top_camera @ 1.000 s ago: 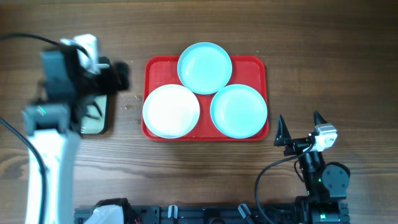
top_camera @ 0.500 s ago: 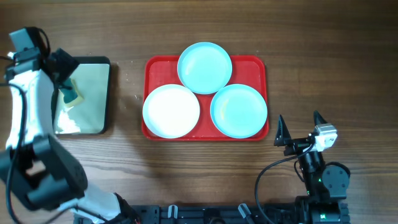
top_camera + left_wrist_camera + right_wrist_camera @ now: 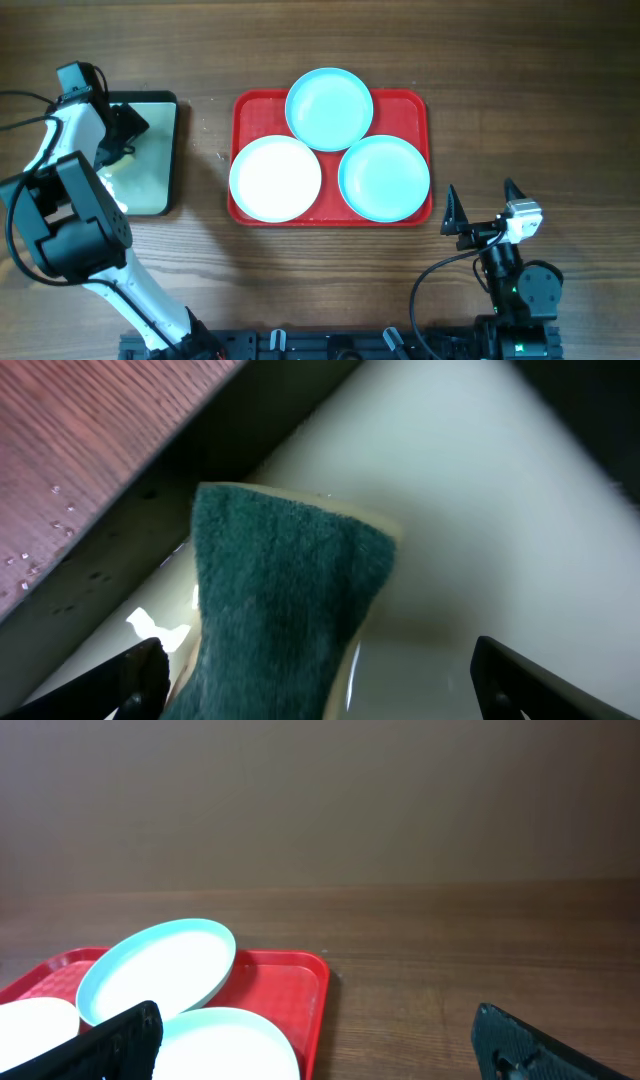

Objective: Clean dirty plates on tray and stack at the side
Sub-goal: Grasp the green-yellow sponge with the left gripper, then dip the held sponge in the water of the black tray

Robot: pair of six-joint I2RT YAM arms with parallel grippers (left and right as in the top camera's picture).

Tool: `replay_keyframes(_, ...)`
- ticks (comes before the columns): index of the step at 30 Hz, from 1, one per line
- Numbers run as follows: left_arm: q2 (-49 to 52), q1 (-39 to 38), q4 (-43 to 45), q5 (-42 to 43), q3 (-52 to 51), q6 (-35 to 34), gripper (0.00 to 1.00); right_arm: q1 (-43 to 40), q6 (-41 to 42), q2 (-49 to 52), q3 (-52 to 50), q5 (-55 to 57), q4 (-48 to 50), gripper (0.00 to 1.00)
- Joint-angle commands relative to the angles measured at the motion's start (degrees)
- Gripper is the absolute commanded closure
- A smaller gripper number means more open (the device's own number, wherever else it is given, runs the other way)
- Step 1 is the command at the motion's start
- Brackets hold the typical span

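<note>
The left hand (image 3: 122, 135) hangs over the black-rimmed tray (image 3: 171, 160) with its fingers spread wide. In the wrist view a sponge (image 3: 285, 600), green scouring face up, lies between them on the tray's pale floor, close to the rim. The right hand (image 3: 480, 200), fingers apart and empty, is above the worktop (image 3: 530, 80) just off the near right corner of the red tray (image 3: 255, 108). On that tray a white plate (image 3: 275, 178) and a turquoise plate (image 3: 384, 177) lie side by side. A second turquoise plate (image 3: 329, 108) overlaps both and the far rim.
</note>
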Motion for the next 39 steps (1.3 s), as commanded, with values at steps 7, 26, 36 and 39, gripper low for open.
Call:
replay_keyframes(7, 2.23, 0.15, -0.07, -1.53, 0.61, 3.23, 0.96, 0.33, -0.31, -0.35, -0.09, 0.37, 0.20, 0.00)
replay_keyframes(26, 2.23, 2.67, 0.52, 8.63, 0.63, 2.34, 0.00, 0.33, -0.33, -0.35, -0.09, 0.37, 0.20, 0.00)
replay_keyframes(36, 2.23, 2.62, -3.06, 6.32, 0.63, 2.38, 0.72, 0.33, -0.31, -0.35, -0.09, 0.37, 0.20, 0.00)
replay_keyframes(39, 2.23, 2.62, -2.80, 5.51, 0.63, 2.38, 0.91, 0.33, -0.33, -0.35, -0.09, 0.37, 0.20, 0.00)
